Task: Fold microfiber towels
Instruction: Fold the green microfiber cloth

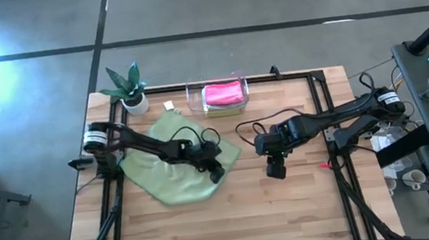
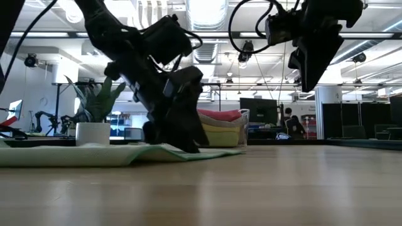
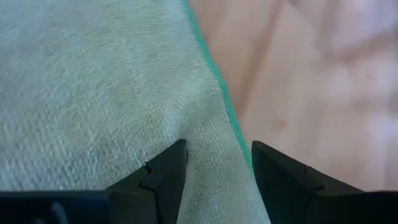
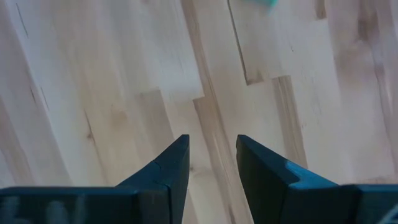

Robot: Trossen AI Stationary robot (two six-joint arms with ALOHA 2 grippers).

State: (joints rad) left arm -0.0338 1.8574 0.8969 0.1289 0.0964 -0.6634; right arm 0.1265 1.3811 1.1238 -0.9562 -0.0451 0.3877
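A sage green towel [image 1: 171, 160] lies spread and rumpled on the wooden table, left of centre; it also shows in the low view [image 2: 75, 154]. My left gripper [image 1: 216, 172] is down on the towel's right corner, part open over the cloth [image 3: 93, 81]. My right gripper [image 1: 276, 169] hangs open and empty above bare wood [image 4: 211, 162], to the right of the towel and high in the low view [image 2: 312, 69]. A hot pink towel [image 1: 224, 93] lies folded on top in the clear bin, with a yellow one [image 2: 220, 130] under it. The other towels do not show. My left gripper holds its two fingers apart, with the sage green towel's hemmed edge [image 3: 217, 81] lying unpinched between them at its right corner. The fingers come from above, slanting down. The towel lies on the table.
The clear bin [image 1: 192, 98] stands at the table's far edge, middle. A potted plant [image 1: 129, 85] stands at the far left corner. Bare wood lies along the near half and right of the table. A dark frame runs along the table's edges.
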